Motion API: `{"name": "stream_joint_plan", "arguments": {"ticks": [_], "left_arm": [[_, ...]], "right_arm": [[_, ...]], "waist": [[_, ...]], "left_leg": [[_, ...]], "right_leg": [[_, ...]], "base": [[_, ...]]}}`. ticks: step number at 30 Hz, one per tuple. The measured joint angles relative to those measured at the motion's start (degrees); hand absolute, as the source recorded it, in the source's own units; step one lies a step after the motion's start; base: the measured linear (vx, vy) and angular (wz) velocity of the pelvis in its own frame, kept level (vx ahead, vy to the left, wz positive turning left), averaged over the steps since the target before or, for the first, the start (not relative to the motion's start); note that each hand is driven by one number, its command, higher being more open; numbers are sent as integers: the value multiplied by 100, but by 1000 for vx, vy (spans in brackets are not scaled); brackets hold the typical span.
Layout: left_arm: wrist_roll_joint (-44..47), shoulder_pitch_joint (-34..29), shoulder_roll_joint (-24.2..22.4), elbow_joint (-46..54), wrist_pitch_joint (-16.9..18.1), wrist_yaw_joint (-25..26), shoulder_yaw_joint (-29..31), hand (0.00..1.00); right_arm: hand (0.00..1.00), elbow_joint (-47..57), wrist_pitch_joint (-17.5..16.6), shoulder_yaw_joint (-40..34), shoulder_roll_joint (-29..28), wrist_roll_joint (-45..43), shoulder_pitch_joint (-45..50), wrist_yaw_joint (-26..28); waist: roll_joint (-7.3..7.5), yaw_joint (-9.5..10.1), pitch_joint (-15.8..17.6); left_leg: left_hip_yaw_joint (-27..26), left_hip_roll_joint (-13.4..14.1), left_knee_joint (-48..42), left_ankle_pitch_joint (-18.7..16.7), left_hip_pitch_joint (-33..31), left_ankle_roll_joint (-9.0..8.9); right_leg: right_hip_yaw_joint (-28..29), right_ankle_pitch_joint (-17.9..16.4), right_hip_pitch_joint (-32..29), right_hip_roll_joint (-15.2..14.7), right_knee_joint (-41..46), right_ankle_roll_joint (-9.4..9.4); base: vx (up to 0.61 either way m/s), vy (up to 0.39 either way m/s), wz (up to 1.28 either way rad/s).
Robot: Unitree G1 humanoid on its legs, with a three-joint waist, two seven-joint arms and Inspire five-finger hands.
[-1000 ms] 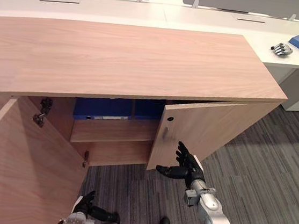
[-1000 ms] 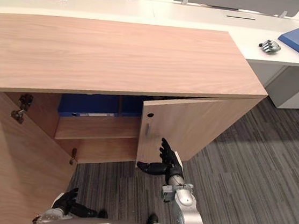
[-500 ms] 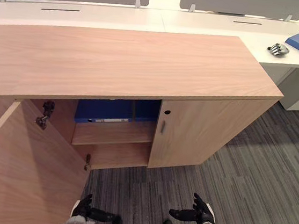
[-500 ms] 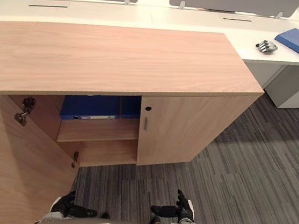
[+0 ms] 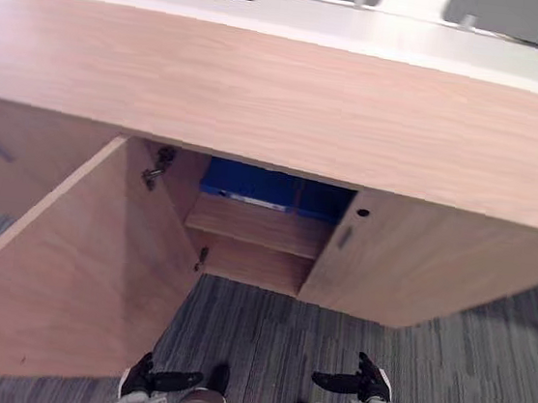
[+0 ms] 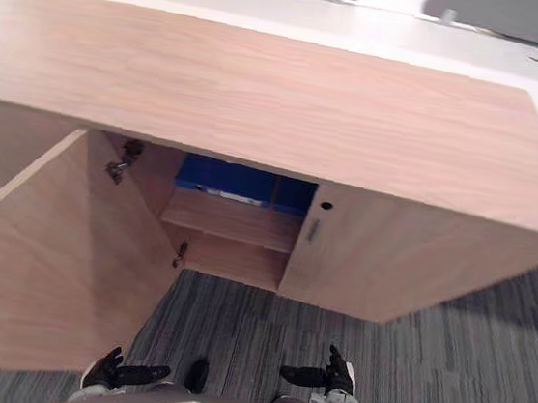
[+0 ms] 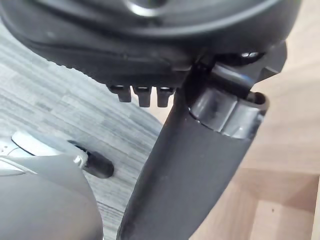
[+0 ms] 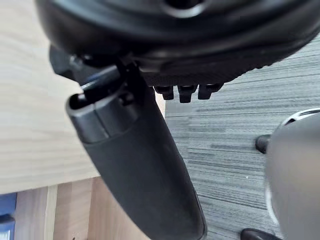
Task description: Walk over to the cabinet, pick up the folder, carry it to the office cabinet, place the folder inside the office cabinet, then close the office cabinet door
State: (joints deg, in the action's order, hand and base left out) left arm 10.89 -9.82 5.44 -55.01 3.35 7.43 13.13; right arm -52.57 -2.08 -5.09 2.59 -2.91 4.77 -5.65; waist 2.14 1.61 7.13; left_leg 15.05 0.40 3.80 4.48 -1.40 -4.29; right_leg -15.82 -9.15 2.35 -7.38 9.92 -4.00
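Observation:
The wooden office cabinet [image 5: 262, 94] stands in front of me. Its left door [image 5: 78, 258] hangs wide open toward me, and its right door [image 5: 436, 274] is shut flat. Blue folders [image 5: 249, 183] lie on the upper shelf inside, partly hidden under the cabinet top. My left hand [image 5: 156, 380] hangs low over the carpet just off the open door's edge, open and empty. My right hand [image 5: 357, 384] is low as well, in front of the shut door, open with nothing in it. A sliver of blue folder [image 8: 6, 210] shows past my right thumb [image 8: 135, 160].
A white desk [image 5: 318, 22] runs behind the cabinet. The open left door juts out over the grey striped carpet [image 5: 263, 337] on my left. A lower shelf [image 5: 252, 263] sits under the folders.
The right door swung from ajar to shut, and my right hand dropped from it to low by my side. The camera has since turned left, shifting the whole picture.

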Motion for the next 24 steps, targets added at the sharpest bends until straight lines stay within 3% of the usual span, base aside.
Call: {"name": "stream_joint_plan", "arguments": {"ticks": [4,6,9,12,14,17,24], "left_arm": [[198,-14,-170,132,19,22,200,100],[288,-60,-301,132,17,25,575,100],[336,-138,-392,131,16,45,884,100],[437,-234,-324,132,10,130,1370,100],[437,-216,-220,147,10,170,1537,100],[433,-182,136,548,10,176,1544,100],[416,-103,1279,1416,33,197,1691,100]], "right_arm": [[100,8,-23,-56,6,4,-315,-68],[100,13,-10,-74,-97,7,-332,-99],[100,14,90,-259,-123,6,-260,-119],[100,15,101,-292,-122,5,-267,-170],[100,15,102,-295,-91,5,-275,-197],[100,5,105,-295,-50,5,-356,-198],[100,-27,61,-275,-5,5,-633,-187]], "waist": [[-95,58,135],[-87,89,170],[-114,77,169],[-86,96,170],[-55,99,154],[-26,110,153],[-42,125,155]], "left_leg": [[-432,-86,-109,129,-264,157],[-1217,-13,-160,-101,-308,563],[-1449,-41,157,44,-87,475],[-1279,-173,153,251,25,267],[-1178,-266,126,249,46,263],[-992,-316,123,250,99,262],[-1135,-101,125,250,238,261]], "right_leg": [[-346,-106,-15,-129,22,8],[-626,-193,121,-198,38,-35],[-898,-318,380,-303,-36,-212],[-956,-323,701,-347,-187,-256],[-944,-311,827,-387,-261,-266],[-843,-257,1007,-379,-322,-191],[-393,105,1097,-176,-391,-9]], "base": [[-83,24,57],[-83,20,64],[0,15,69],[102,18,39],[168,4,49],[143,15,47],[34,21,-4]]}}
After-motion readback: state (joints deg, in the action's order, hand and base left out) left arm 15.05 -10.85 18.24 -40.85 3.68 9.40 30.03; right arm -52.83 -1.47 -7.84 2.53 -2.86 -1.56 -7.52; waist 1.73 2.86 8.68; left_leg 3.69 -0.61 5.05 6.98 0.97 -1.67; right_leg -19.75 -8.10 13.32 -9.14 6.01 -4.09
